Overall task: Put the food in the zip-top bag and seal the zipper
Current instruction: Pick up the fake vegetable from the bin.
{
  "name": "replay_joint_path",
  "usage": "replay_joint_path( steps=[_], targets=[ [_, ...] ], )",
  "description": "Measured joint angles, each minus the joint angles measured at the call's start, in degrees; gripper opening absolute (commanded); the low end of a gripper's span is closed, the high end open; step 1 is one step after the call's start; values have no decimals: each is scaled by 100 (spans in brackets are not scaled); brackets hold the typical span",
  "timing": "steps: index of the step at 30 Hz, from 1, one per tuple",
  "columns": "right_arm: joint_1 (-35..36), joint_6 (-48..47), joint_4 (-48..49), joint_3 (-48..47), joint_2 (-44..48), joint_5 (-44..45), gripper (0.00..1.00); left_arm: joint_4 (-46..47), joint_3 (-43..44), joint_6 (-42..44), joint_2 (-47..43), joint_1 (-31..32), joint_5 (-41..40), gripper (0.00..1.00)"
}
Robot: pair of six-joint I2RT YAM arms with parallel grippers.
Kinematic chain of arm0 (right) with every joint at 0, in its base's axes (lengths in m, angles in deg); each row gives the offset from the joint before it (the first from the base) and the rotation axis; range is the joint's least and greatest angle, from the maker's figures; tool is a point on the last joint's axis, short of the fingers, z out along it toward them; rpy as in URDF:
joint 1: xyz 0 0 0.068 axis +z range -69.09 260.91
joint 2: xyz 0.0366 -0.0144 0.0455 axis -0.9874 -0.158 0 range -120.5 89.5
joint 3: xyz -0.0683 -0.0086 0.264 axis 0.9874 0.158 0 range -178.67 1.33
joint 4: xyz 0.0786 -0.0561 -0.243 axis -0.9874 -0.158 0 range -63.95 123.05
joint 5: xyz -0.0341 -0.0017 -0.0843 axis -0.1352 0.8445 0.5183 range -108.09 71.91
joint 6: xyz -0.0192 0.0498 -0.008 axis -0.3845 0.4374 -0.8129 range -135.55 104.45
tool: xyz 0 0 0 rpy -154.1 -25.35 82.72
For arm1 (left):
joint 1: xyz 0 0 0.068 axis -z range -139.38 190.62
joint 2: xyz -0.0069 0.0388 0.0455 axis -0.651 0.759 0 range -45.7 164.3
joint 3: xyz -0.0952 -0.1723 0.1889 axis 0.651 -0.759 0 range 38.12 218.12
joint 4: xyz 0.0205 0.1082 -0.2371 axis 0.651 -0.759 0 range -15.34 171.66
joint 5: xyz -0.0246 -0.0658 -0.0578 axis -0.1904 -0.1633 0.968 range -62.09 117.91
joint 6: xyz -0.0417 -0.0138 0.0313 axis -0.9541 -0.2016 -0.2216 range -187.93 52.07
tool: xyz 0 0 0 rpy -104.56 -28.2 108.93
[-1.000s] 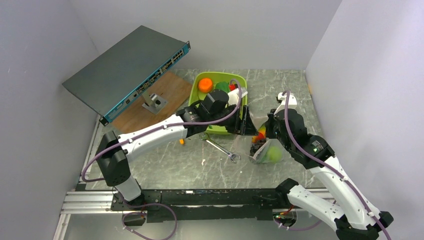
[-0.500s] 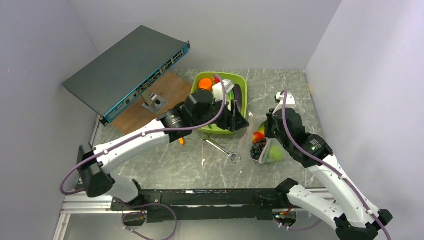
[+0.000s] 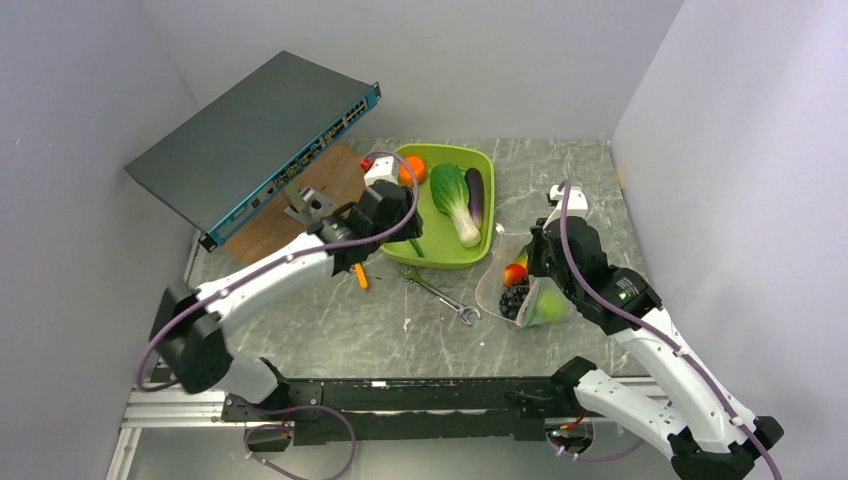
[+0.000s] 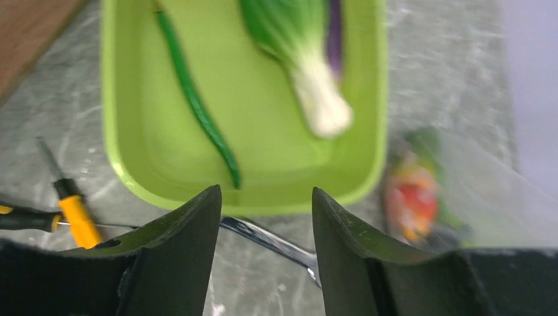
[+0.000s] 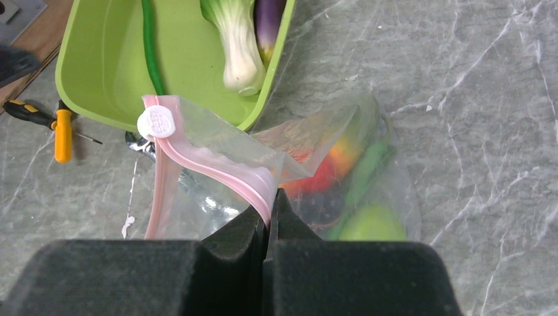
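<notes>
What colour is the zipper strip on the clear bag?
Pale pink zipper, white slider; clearest in right wrist view.

Zip-top bag [image 5: 210, 141]: clear, floppy, right of tabletop centre, mouth open. Zipper [image 5: 209, 170]: pale pink strip, unsealed. Inside: round green fruit [image 5: 370, 224], tomato [image 5: 314, 180], dark grapes [image 3: 514, 300]. Outside, mid-table toward far edge: thin green vegetable [image 5: 149, 46], bok choy [image 3: 455, 200], eggplant [image 3: 475, 195], orange [image 3: 412, 170].

Pale lilac walls [image 3: 500, 60], grey marbled table [image 3: 350, 330]
</notes>
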Motion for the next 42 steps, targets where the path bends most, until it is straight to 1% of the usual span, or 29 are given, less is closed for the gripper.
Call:
replay_joint_path(
  steps=[4,6,9,12,15,21,23,26,30,31,32,38,42],
  targets=[
    [0,0,0,0,-2,7,0,-262,369,-179,1005,-549,52,53],
    [0,0,2,0,-24,17,0,-520,796,-208,1696,-717,35,52],
    [0,0,24,0,-92,22,0,-962,1696,-236,2743,-822,-37,52],
    [0,0,37,0,-162,39,0,-1213,2474,-299,3554,-916,9,52],
    [0,-2,39,0,-184,48,0,-1248,2824,-446,4065,-1005,129,52],
    [0,0,39,0,-186,87,0,-1416,2844,-848,4409,-1154,164,52],
    [0,-2,42,0,-190,101,0,-1416,2844,-946,4452,-1187,214,49],
    [0,0,44,0,-227,103,0,-1443,2874,-1040,4527,-1228,299,33],
    [0,0,52,0,-291,105,0,-1493,2931,-1097,4586,-1316,417,7],
    [0,0,52,0,-299,105,0,-1497,2953,-1104,4590,-1333,474,2],
    [0,0,52,0,-302,107,0,-1486,2962,-1084,4594,-1351,553,0],
    [0,0,52,0,-299,149,0,-1373,2909,-876,4553,-1390,787,0],
    [0,0,55,0,-295,151,0,-1047,2496,-595,4262,-1416,1176,0]
  ],
)
